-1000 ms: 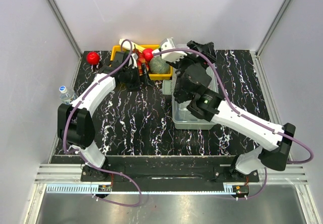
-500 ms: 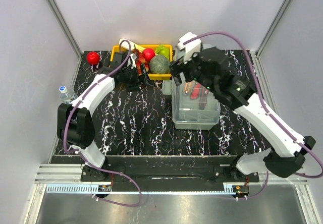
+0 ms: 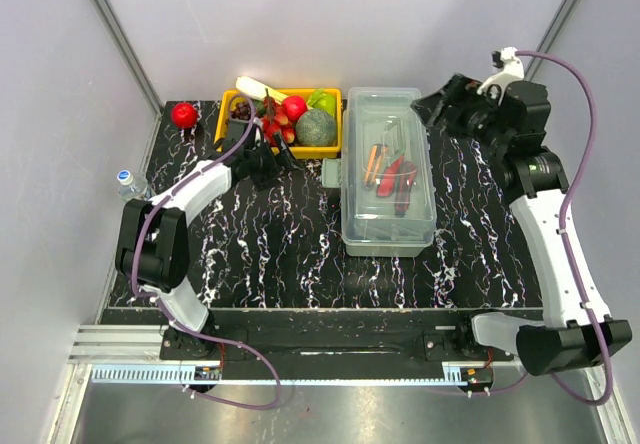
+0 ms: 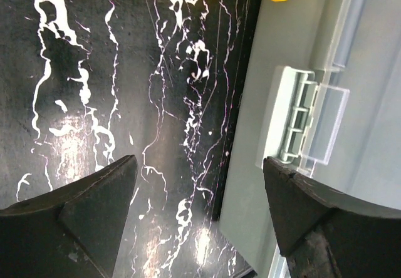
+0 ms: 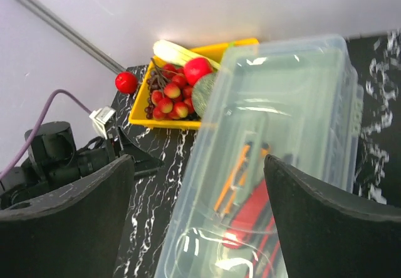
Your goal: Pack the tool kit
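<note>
Left claw (image 4: 199,165): spread wide with nothing between its fingers, hanging close above the surface (image 3: 270,244).
Right claw (image 5: 199,165): also wide open and empty, held up in the air past the far right end of the toolbox (image 3: 390,226) and looking back down over it.
Toolbox: flat on the surface with its clear lid down. It is just to the right of the left claw, and below and ahead of the right claw.
Latch (image 4: 313,128): a clear tab on the box's side wall, ahead and to the right of the left claw. I can't tell whether it is snapped shut.
Tools (image 3: 392,172): orange- and red-handled ones lying inside the box, seen through the lid directly under the right claw's view.
Tray (image 5: 166,123): yellow and heaped with fruit (image 3: 316,127), just beyond the left claw and close beside the box's far left corner.
Ball (image 3: 183,114): red, on the surface left of the tray, well apart from both claws.
Bottle (image 3: 127,182): at the surface's left edge, back behind the left claw, near that arm's elbow.
Surface: black with white veining.
</note>
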Controlling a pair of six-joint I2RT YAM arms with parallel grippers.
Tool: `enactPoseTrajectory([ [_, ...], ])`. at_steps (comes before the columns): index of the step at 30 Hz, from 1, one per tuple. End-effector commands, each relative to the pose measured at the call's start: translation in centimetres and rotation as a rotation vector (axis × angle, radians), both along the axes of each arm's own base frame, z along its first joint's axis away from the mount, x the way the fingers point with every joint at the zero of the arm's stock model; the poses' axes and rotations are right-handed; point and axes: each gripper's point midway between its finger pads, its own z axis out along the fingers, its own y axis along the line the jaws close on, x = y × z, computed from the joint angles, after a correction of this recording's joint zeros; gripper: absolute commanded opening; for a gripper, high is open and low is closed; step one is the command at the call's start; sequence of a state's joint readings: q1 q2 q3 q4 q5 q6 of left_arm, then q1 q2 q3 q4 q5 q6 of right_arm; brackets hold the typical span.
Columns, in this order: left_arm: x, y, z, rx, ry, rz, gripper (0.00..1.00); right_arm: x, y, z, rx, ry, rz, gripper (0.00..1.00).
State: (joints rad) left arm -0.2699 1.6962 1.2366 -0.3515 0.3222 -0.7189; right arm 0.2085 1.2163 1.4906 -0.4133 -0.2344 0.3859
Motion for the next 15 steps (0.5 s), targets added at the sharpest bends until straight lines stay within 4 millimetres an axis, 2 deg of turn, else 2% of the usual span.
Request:
enactPoseTrajectory([
  [1, 3.7, 0.0, 1.0, -0.067, -0.133, 0.123, 0.85, -0.8, -0.6, 0.4, 0.182, 0.045, 0.101, 0.89],
  [7, 4.7, -0.5, 0.4, -0.157, -0.189, 0.173, 0.89, -0.4, -2.1, -2.5, 0.232, 0.133, 0.072, 0.89],
  [8, 4.9, -0.7, 0.3, -0.178, -0.194, 0.179, 0.90, 0.1, -4.0, -2.8, 0.244, 0.129, 0.014, 0.88],
  [11, 5.6, -1.7, -0.3, -0.258, -0.202, 0.172, 0.93, 0.4, -6.3, -3.7, 0.245, 0.129, -0.094, 0.88],
  [13, 6.0, -2.6, -0.4, -0.321, -0.207, 0.165, 0.95, 0.5, -7.2, -4.7, 0.238, 0.149, -0.143, 0.88],
  [15, 6.0, -3.4, -1.1, -0.378, -0.178, 0.171, 0.96, 0.5, -7.3, -5.6, 0.239, 0.170, -0.147, 0.88],
])
